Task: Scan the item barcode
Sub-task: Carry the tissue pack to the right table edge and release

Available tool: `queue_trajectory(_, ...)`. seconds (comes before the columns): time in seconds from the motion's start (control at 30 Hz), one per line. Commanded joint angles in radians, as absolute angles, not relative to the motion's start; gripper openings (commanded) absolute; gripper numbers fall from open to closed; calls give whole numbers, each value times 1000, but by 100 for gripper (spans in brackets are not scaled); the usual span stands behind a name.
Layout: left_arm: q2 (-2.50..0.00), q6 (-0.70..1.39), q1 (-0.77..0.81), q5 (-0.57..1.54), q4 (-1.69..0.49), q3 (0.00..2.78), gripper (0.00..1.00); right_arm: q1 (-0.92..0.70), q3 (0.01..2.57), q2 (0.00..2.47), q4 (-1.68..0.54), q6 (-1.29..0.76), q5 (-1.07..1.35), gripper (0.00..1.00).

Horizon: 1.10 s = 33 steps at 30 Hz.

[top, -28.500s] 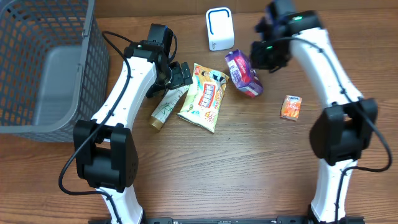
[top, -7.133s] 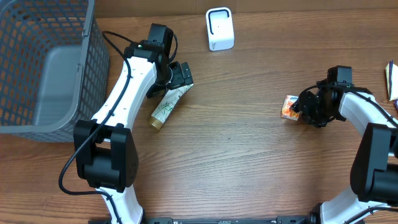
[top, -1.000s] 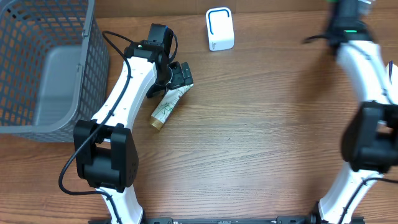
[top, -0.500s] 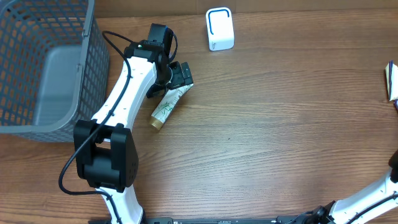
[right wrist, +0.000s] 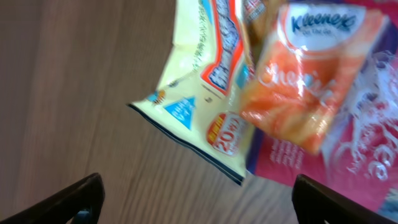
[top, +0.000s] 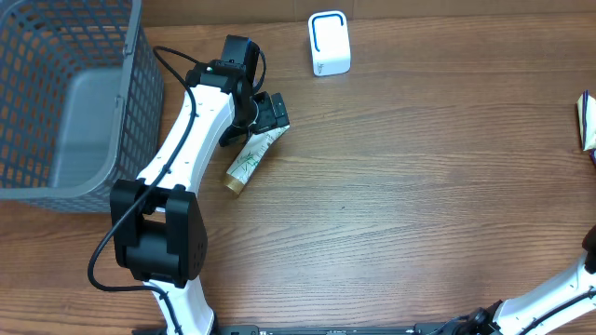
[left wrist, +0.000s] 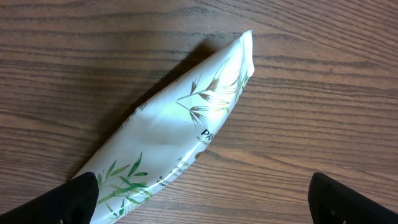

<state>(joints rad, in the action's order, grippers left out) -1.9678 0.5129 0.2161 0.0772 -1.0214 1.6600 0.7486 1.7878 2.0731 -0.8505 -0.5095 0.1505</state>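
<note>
A white tube with green leaf print (top: 247, 158) lies on the wooden table, and my left gripper (top: 265, 113) hovers over its upper end. In the left wrist view the tube (left wrist: 180, 124) runs diagonally, and the left gripper (left wrist: 202, 202) stands open, one fingertip (left wrist: 78, 199) over the tube's lower end. The white scanner (top: 329, 42) stands at the back middle. In the right wrist view my right gripper (right wrist: 202, 202) is open above an orange Kleenex pack (right wrist: 311, 87), which rests on a yellow snack bag (right wrist: 205, 81) and a purple packet (right wrist: 367, 162). Nothing is between its fingers.
A grey wire basket (top: 140, 84) fills the far left. The edge of the item pile (top: 587, 121) shows at the table's right edge. Only a white link of the right arm (top: 559, 298) shows at the bottom right of the overhead view.
My right arm swung from near the scanner out past the right edge, and its gripper opened, letting go of the orange Kleenex pack over the pile. The left arm has not moved.
</note>
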Motion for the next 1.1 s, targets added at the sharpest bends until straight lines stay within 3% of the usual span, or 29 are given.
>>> queue_trajectory(0.0,-1965,494,223,70,-1020,1677,100,748,1794,2078,-883,-562,2,82)
queue_trajectory(0.17,-1965,494,223,70,-1020,1677,100,749,1783,2090,-896,-562,-149,53)
queue_trajectory(0.2,-1965,494,223,70,-1020,1677,100,749,1777,2093,-890,-576,-175,40)
queue_trajectory(0.27,-1965,494,223,70,-1020,1677,100,749,1769,2096,-883,-604,-199,31)
queue_trajectory(0.3,-1965,494,223,70,-1020,1677,100,749,1766,2105,-870,-626,-202,21)
queue_trajectory(0.47,-1965,494,223,70,-1020,1677,100,749,1765,2160,-843,-633,-202,10)
queue_trajectory(0.63,-1965,494,223,70,-1020,1677,100,748,1763,2203,-741,-585,-139,11)
queue_trajectory(0.77,-1965,494,223,70,-1020,1677,100,746,1794,2192,-667,-435,14,31)
queue_trajectory(0.93,-1965,494,223,70,-1020,1677,100,748,1870,2147,-762,-438,33,35)
queue_trajectory(1.07,-1965,494,223,70,-1020,1677,100,746,1891,2080,-802,-437,204,47)
